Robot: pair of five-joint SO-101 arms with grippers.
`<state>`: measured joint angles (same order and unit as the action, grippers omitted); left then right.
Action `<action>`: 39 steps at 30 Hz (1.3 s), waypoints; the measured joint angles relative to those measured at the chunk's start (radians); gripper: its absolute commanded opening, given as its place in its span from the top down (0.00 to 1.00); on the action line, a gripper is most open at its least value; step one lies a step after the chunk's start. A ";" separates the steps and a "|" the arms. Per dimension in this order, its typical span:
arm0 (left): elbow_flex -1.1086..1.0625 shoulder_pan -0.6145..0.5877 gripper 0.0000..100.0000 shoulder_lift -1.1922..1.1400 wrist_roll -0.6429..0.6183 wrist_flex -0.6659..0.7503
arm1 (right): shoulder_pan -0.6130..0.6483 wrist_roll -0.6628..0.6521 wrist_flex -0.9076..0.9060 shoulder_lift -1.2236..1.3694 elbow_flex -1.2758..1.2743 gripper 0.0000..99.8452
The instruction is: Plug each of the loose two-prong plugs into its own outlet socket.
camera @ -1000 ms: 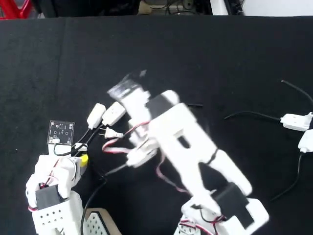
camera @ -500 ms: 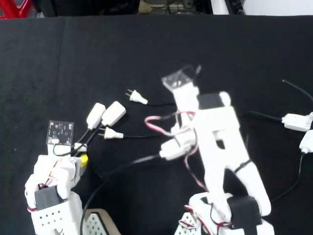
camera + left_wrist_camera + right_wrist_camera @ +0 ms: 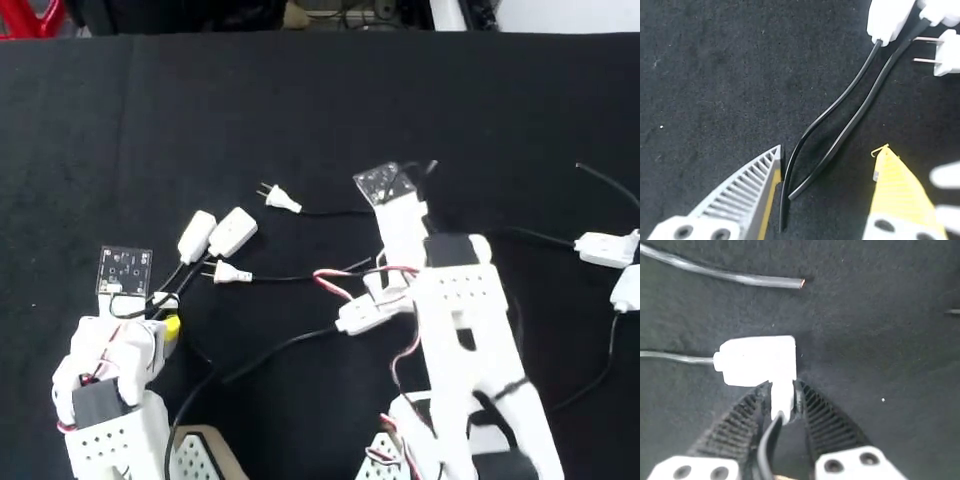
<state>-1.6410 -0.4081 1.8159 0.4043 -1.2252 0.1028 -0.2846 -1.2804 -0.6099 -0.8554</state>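
Two white outlet sockets (image 3: 197,235) (image 3: 233,232) lie side by side left of centre, their black cords running toward the left arm. One loose two-prong plug (image 3: 280,200) lies beyond them and another (image 3: 230,272) just in front. My left gripper (image 3: 160,312) rests open on the cloth, its grey and yellow fingers astride the two cords (image 3: 840,120); the sockets (image 3: 890,17) and the near plug (image 3: 945,47) lie ahead. My right gripper (image 3: 385,183) hovers mid-table, shut (image 3: 782,386) on a narrow white plug piece with a black cord. A white block (image 3: 757,360) sits right at its fingertips.
Two more white sockets (image 3: 605,248) (image 3: 628,290) with black cords lie at the table's right edge. A cut cord end (image 3: 800,284) with a bare copper tip lies beyond the white block. Black cords (image 3: 290,345) cross the cloth between the arms.
My right arm has swung rightward from beside the left sockets to mid-table, uncovering the far plug. The left arm, sockets and plugs have stayed put.
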 measured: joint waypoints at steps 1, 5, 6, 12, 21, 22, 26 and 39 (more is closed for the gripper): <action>0.000 0.000 0.70 0.000 0.000 0.000 | 0.000 0.000 -0.008 -0.018 0.000 0.99; 0.000 0.000 0.70 0.000 0.000 0.000 | 0.020 -0.002 -0.058 -0.063 0.000 0.99; 0.000 0.000 0.70 0.000 0.000 0.000 | 0.025 -0.002 -0.058 -0.063 0.000 0.99; 0.000 0.000 0.70 0.000 0.000 0.000 | 0.029 0.000 0.075 -0.064 -0.126 0.99; 0.000 0.000 0.70 0.000 0.000 0.000 | 0.029 0.000 0.184 -0.072 -0.175 0.99; 0.000 0.000 0.70 0.000 0.000 0.000 | 0.029 0.000 0.184 -0.072 -0.176 0.99; 0.000 0.000 0.70 0.000 0.000 0.000 | 0.029 -0.014 0.186 -0.074 -0.189 0.99; 0.000 0.000 0.70 0.000 0.000 0.000 | 0.029 -0.017 0.288 -0.094 -0.341 0.99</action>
<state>-1.6410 -0.4081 1.8159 0.4043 -1.2252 0.1320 -0.3015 -0.9920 -0.7035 -1.1960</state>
